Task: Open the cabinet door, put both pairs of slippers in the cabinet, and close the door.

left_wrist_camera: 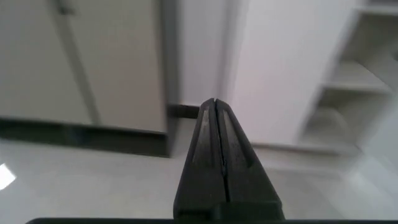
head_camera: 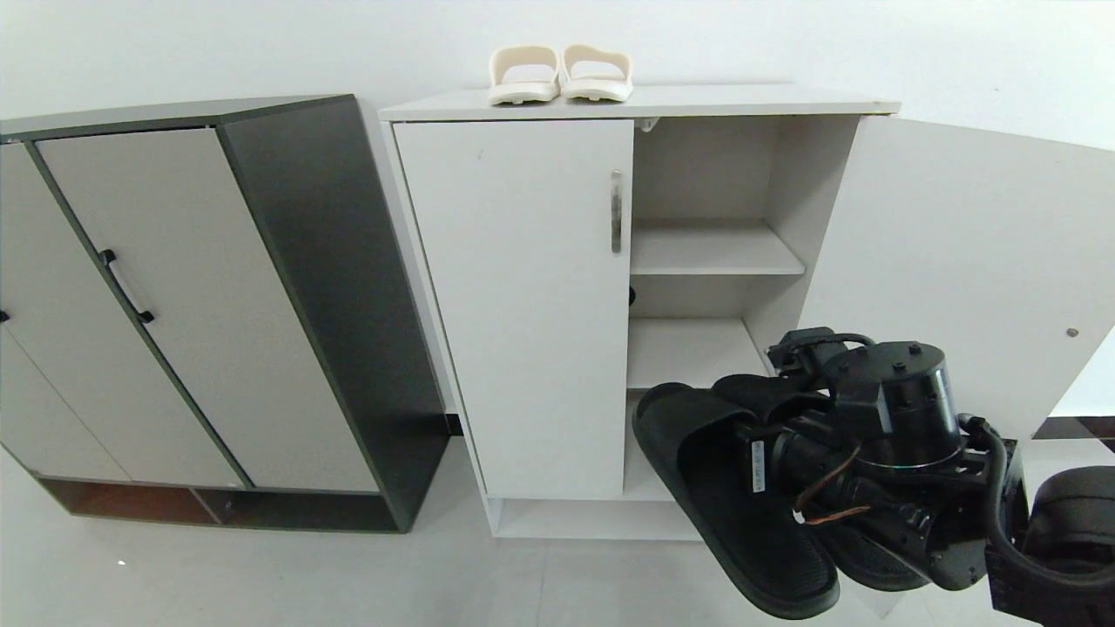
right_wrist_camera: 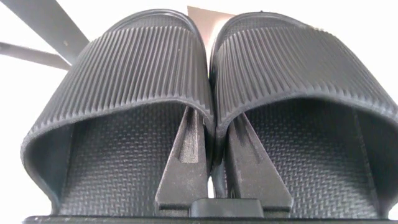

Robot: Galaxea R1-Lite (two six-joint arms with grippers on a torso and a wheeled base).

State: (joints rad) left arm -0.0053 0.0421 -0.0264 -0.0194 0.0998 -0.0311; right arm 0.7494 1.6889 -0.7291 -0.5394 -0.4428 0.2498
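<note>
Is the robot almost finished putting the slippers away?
Not yet. Done: the cabinet's right door stands open. In hand: the right tool grips the black slippers in front of the lower opening, not yet on a shelf. Left to do: the cream slippers sit on the cabinet top and need to go inside, then the door must be closed.

Black slippers (head_camera: 723, 488) held before open cabinet (head_camera: 740, 100); cream slippers (head_camera: 527, 78) atop.
</note>
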